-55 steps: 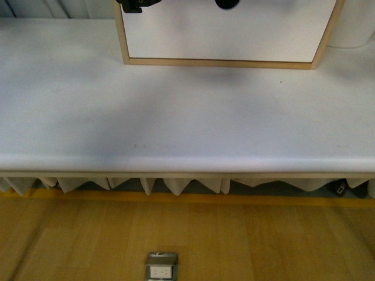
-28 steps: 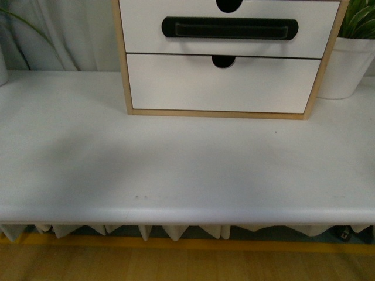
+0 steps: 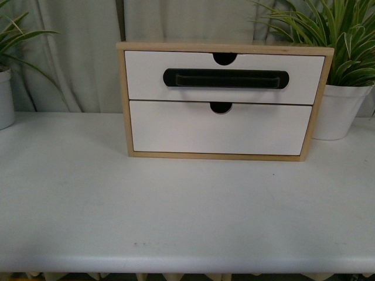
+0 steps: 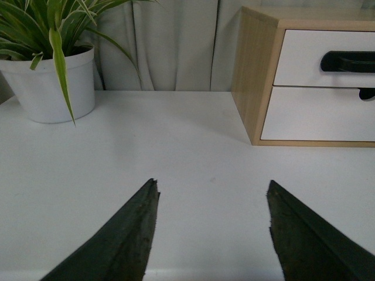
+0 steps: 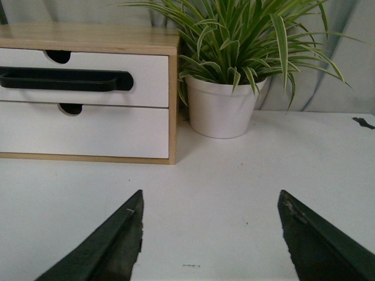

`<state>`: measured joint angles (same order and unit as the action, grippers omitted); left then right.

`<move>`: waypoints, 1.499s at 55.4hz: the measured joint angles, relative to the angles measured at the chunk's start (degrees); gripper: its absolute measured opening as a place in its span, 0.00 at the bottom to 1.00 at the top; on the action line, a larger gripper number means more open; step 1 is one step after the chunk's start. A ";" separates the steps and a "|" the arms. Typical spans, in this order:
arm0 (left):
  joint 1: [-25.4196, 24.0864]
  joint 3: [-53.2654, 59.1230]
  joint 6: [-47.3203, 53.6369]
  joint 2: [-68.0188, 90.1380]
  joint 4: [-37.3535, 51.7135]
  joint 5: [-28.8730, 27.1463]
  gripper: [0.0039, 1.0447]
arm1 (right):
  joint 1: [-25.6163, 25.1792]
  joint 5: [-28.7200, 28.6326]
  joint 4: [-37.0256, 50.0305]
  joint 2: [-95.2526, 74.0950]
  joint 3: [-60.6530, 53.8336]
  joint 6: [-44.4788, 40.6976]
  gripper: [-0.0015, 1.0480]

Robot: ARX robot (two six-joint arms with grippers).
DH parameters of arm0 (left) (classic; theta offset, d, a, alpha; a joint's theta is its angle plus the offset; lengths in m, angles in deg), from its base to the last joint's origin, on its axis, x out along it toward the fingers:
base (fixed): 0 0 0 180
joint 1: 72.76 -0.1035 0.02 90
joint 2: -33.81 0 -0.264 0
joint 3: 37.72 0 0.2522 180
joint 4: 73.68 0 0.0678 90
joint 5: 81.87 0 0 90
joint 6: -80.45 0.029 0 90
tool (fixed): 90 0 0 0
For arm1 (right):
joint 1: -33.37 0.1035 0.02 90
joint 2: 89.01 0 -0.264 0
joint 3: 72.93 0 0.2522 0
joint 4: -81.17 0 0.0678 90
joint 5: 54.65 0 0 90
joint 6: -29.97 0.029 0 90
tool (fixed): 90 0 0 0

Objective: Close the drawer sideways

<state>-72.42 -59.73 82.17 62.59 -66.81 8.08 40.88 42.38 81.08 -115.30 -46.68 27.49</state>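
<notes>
A wooden cabinet stands at the back of the white table. Its upper drawer has a white front, a long black bar handle and a notch in its top edge. How far it stands out from the frame cannot be told. Below it is a plain white drawer front. Neither gripper shows in the front view. My left gripper is open and empty over bare table, left of the cabinet and short of the drawer. My right gripper is open and empty, short of the drawer.
A potted plant in a white pot stands close against the cabinet's right side, also seen as the pot in the right wrist view. Another white pot stands further off on the left. Grey curtains hang behind.
The front view has swung upward, from floor and table edge to the whole cabinet. A dark shape at the cabinet's top left in the earliest frame no longer shows.
</notes>
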 joint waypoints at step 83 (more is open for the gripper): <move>-0.20 7.72 -1.81 -28.52 -20.57 0.04 0.08 | -7.39 -7.10 -13.57 26.05 -12.09 1.84 0.02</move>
<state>-72.61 -52.02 80.35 34.07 -87.38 8.12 33.49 35.27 67.51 -89.24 -58.77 29.33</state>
